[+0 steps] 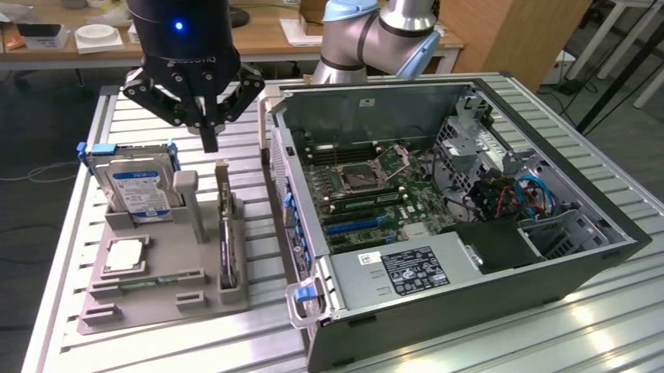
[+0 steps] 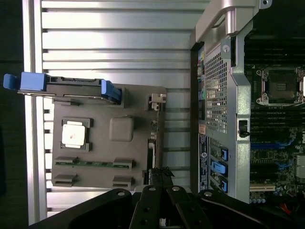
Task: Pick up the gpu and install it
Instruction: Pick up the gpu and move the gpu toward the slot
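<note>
Black hand [image 1: 210, 138], shut with nothing in it, hangs in open air above one end of the gpu [image 1: 223, 249]. The gpu stands on its thin edge in the grey tray [image 1: 145, 307]. The open computer case [image 1: 467, 311] sits just beside the tray on the metal surface [image 1: 581, 334].

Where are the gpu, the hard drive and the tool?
gpu [image 1: 226, 252], exterior view, black upper edge.
hard drive [image 1: 140, 194], exterior view, blue-and-white label.
tool [image 1: 210, 142], exterior view, shut fingertips.
</note>
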Controlling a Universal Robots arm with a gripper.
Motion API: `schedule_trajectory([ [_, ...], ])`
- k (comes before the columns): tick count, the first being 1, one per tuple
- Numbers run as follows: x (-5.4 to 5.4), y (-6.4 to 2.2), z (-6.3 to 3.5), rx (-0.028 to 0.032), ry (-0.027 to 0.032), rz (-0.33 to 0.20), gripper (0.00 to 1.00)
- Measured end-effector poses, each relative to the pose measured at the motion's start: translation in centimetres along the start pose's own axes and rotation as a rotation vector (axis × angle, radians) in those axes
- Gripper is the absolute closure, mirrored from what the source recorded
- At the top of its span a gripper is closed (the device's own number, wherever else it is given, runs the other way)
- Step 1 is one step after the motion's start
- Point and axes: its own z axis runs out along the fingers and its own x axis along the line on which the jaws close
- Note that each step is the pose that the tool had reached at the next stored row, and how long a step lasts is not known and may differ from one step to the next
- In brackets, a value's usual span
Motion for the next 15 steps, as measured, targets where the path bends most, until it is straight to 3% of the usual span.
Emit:
schedule_trajectory([
  [3,0.0,0.0,0.0,0.0,0.0,0.0,0.89],
  [4,0.0,0.0,0.0,0.0,0.0,0.0,0.77],
  [7,0.0,0.0,0.0,0.0,0.0,0.0,0.71],
  [11,0.0,0.0,0.0,0.0,0.0,0.0,0.53],
  [15,0.0,0.0,0.0,0.0,0.0,0.0,0.53],
])
